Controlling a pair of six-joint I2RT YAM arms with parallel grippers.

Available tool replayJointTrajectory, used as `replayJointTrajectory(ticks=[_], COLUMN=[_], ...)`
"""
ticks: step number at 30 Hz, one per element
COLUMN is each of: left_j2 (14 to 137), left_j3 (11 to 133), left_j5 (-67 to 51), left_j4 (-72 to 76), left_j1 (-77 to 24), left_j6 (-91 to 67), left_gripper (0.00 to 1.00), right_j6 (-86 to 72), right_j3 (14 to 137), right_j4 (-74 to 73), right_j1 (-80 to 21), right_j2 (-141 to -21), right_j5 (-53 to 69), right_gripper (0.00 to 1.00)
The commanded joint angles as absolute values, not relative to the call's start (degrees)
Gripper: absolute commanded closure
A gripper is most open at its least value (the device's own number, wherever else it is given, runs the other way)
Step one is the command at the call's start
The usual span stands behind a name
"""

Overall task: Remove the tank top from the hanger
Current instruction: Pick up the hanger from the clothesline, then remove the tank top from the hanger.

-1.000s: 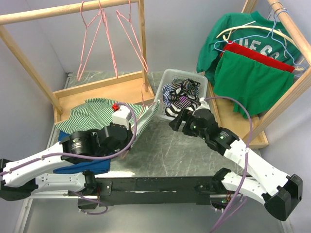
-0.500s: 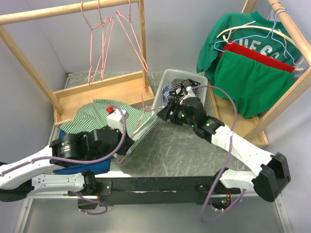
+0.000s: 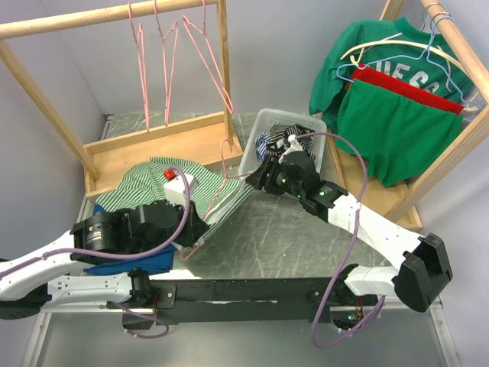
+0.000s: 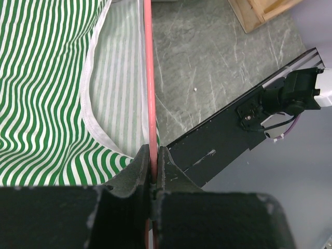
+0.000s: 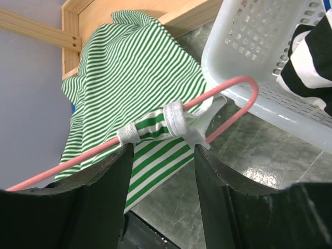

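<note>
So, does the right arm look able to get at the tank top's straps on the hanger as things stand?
Probably yes: the right gripper is open with a finger either side of the straps bunched on the hanger, and nothing blocks them; the basket sits close beside.

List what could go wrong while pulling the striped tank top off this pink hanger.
1. The open right claw aims at bunched straps wrapped on the pink hanger; closing may pinch the wire too, so the tank top stays on.
2. The hanger's hook lies close beside the white basket and could snag it.
</note>
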State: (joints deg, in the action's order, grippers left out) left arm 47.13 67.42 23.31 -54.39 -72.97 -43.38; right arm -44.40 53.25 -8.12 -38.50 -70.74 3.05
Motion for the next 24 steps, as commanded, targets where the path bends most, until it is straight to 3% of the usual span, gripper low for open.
replayJointTrajectory(ticks=[1, 4, 7, 9, 10, 11, 14, 24], left_j2=[46.85, 46.67, 46.58, 45.62, 45.01, 43.78, 42.11, 42.54], left_j3=[68.47, 68.47, 68.91, 67.86, 67.33, 66.54, 66.97, 70.75], left_j5=[20.92, 21.01, 19.87, 18.55, 17.85, 16.8, 16.61, 13.72], left_j4=[-51.24, -50.89, -50.54, -49.14, -47.22, -46.59, -47.1, -52.12], left_j1=[-73.48, -73.48, -73.39, -73.48, -73.48, -73.48, -73.48, -73.48], left_j6=[-43.07, -42.89, -43.59, -43.33, -42.98, -42.8, -43.15, -39.64], left_gripper=[0.99, 0.99, 0.99, 0.99, 0.99, 0.99, 0.99, 0.99], right_j6=[-43.86, -43.94, -43.25, -42.98, -43.07, -43.15, -42.72, -41.75], right_j3=[54.93, 55.37, 56.34, 56.6, 56.34, 55.9, 55.46, 54.76], right_j4=[-4.48, -5.62, -7.56, -8.17, -7.91, -7.48, -7.64, -11.51], right_j1=[-39.64, -39.9, -39.9, -39.82, -39.9, -39.9, -39.81, -39.9], right_j2=[-69.0, -69.78, -71.36, -71.81, -71.63, -71.37, -70.06, -64.34], right_j5=[3.96, 3.43, 3.16, 3.34, 3.34, 3.43, 3.52, 1.32], right_gripper=[0.41, 0.42, 0.52, 0.61, 0.68, 0.83, 1.0, 1.0])
